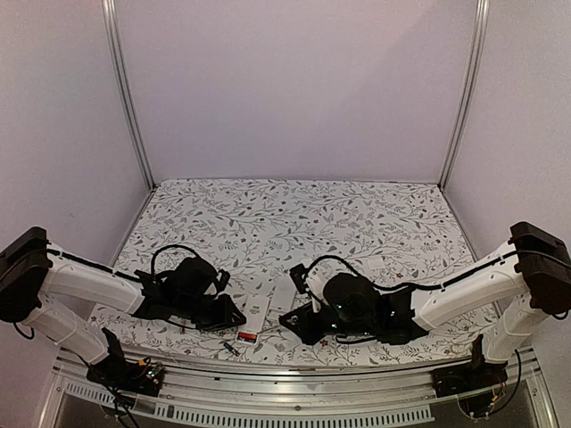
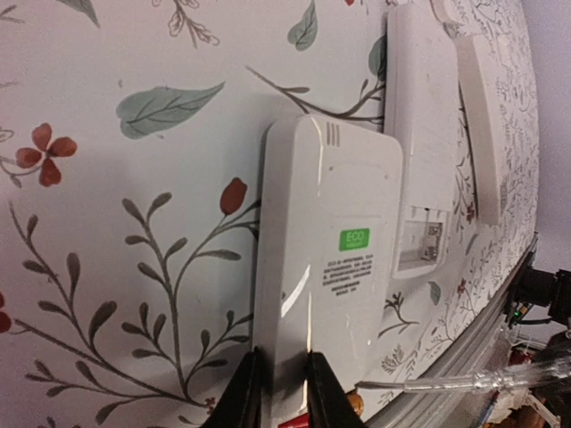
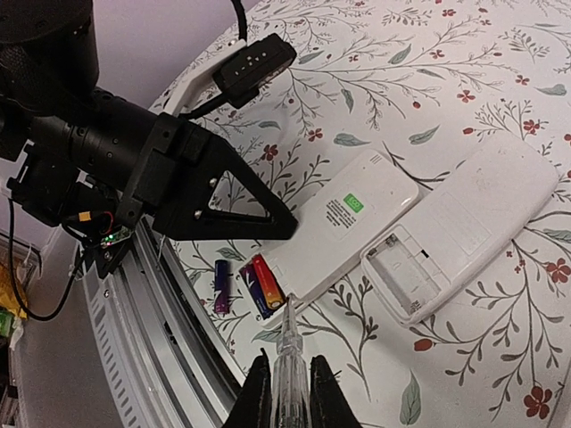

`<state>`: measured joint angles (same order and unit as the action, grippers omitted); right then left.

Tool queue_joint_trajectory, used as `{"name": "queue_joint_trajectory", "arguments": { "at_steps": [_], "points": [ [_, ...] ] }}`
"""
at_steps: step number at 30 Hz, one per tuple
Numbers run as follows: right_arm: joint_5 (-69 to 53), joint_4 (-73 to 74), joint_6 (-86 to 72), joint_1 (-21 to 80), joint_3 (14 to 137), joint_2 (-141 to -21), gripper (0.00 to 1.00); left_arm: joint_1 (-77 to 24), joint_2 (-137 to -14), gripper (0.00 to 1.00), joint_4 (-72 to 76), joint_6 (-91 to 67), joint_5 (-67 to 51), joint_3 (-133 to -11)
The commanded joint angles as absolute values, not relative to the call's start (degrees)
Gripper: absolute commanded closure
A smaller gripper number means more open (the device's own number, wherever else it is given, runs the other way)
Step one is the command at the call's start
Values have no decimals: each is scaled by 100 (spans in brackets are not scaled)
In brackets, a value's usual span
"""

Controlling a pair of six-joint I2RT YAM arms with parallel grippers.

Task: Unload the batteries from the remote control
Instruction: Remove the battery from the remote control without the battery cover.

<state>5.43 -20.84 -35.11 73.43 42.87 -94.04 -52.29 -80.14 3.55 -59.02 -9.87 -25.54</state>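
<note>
A white remote control [image 3: 352,214] with a green sticker lies face down near the table's front edge, its battery bay open. Two batteries sit in the bay, one red-orange [image 3: 268,281] and one dark [image 3: 253,291]. Another dark battery [image 3: 221,285] lies loose on the table beside it. My left gripper [image 2: 284,357] is shut on the remote's [image 2: 330,259] side edge. My right gripper [image 3: 285,361] is shut on a clear pen-like tool [image 3: 289,357], whose tip touches the end of the red-orange battery. In the top view the left gripper [image 1: 234,314] and right gripper [image 1: 287,323] flank the remote [image 1: 255,319].
A second white remote [image 3: 464,227] with an empty battery bay lies just right of the first. A flat white piece [image 2: 482,125] rests beside it. The table's metal front rail [image 1: 294,379] runs close in front of both grippers. The flowered tablecloth [image 1: 294,223] stretches away behind.
</note>
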Motion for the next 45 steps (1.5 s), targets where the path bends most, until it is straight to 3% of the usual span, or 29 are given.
{"name": "queue_joint_trajectory", "arguments": {
  "at_steps": [1,12,32,45],
  "points": [
    [462,-2039,-3407,7321,4421,-9518,100,-5382,-8136,83,229,-5924,-1182,-2449],
    [-337,-2162,-3443,7315,4541,-9659,100,-5386,-8148,83,229,-5911,-1187,-2454],
    [500,-2127,-3424,7298,4399,-9153,100,-5382,-8113,84,220,-5915,-1187,-2436],
    [437,-2048,-3422,7166,4403,-9476,100,-5382,-8112,84,220,-5915,-1202,-2441]
  ]
}}
